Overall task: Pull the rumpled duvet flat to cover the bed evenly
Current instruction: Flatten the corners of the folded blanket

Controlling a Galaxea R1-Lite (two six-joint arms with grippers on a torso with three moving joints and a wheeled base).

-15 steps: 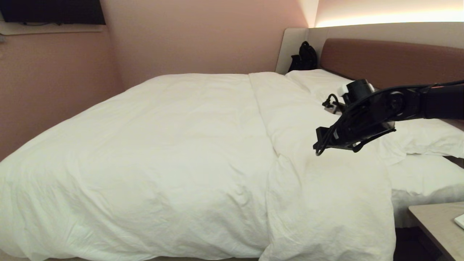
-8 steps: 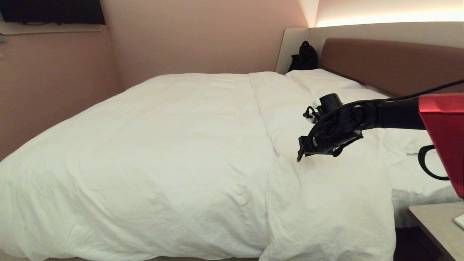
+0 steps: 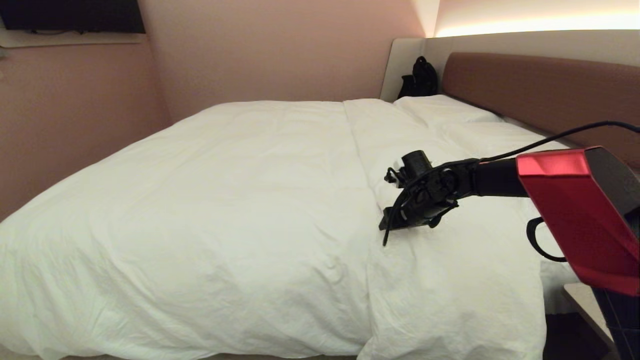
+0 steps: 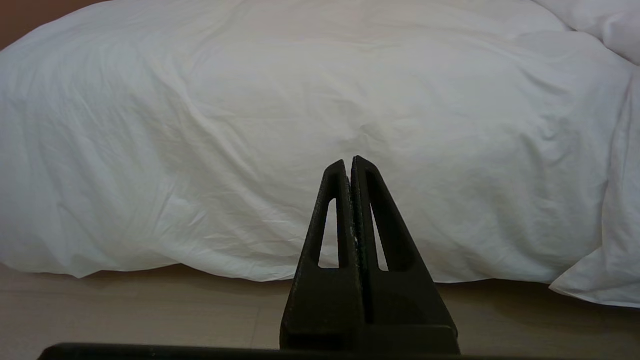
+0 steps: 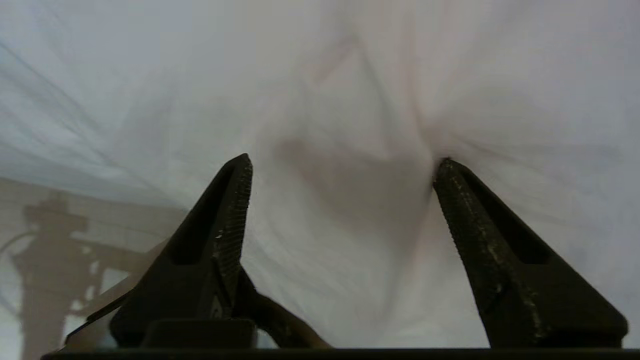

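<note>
The white duvet (image 3: 225,200) lies puffy over most of the bed, whose reddish-brown headboard (image 3: 540,85) is at the right. A folded band of the duvet runs across near the pillows, with a ridge along its edge. My right gripper (image 3: 389,227) reaches in from the right and points down at that ridge. In the right wrist view the right gripper (image 5: 344,162) is open, its fingertips (image 5: 445,167) pressing into duvet cloth (image 5: 350,100) that bulges between them. My left gripper (image 4: 350,161) is shut and empty, low beside the bed, facing the duvet's hanging side (image 4: 250,125).
White pillows (image 3: 440,110) lie by the headboard, with a black bag (image 3: 422,77) in the far corner. A bedside table (image 3: 580,295) stands at the lower right. A dark screen (image 3: 70,15) hangs on the pink wall. Wooden floor (image 4: 150,315) runs under the duvet's edge.
My right arm has swung left and down from above the pillows to the duvet's ridge, and its jaws have opened from shut. The red arm segment has come into view.
</note>
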